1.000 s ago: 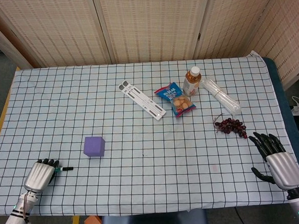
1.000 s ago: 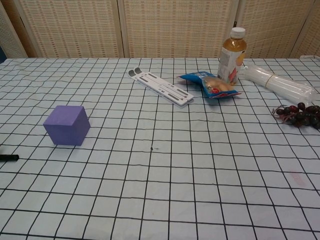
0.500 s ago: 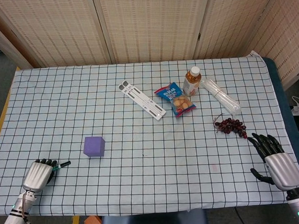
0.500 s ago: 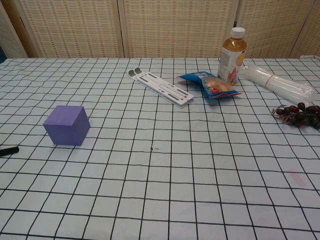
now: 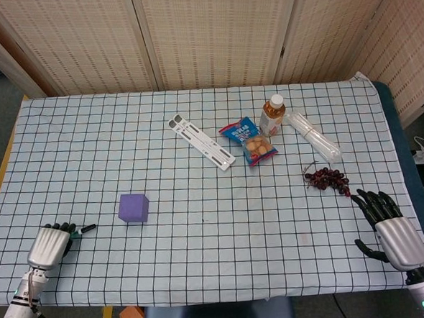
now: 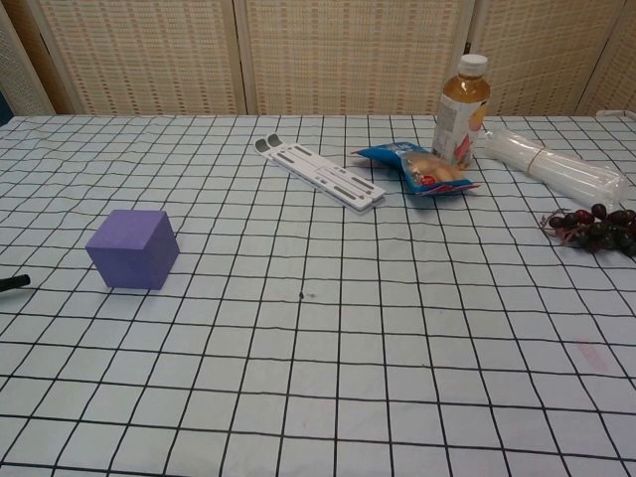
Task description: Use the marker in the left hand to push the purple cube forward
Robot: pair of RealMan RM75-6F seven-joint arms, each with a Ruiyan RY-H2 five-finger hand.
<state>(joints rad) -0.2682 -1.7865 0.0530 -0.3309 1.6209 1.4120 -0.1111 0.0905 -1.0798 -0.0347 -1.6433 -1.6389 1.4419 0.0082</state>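
Down at the near left corner of the table, the robot's left hand (image 5: 50, 244) is lying low over the white cloth with its black grid (image 5: 88, 138), its fingers curled around a thin green and black marker (image 5: 82, 229). The marker's tip is poking out to the right of the fingers and pointing toward a small purple foam cube (image 5: 134, 208), which is sitting on the cloth a short way off, clear of the tip and not touching it. From the chest view only the very end of the marker (image 6: 12, 282) is showing at the left edge, level with the cube (image 6: 133, 248) and well short of it.

Over at the near right corner, the right hand (image 5: 387, 225) is held up palm down with its dark fingers spread apart and nothing in its hold. Just beyond its fingertips a bunch of dark red grapes (image 5: 328, 179) is lying on the cloth.

Farther back, near the middle of the table, a flat white slotted plastic stand (image 5: 201, 141) is lying at a slant. Beside it to the right a blue snack packet (image 5: 249, 140) is lying, and right behind that a tea bottle with a white cap (image 5: 273, 115) is standing upright. A clear plastic sleeve of white cups (image 5: 312, 135) is lying on its side next to the bottle.
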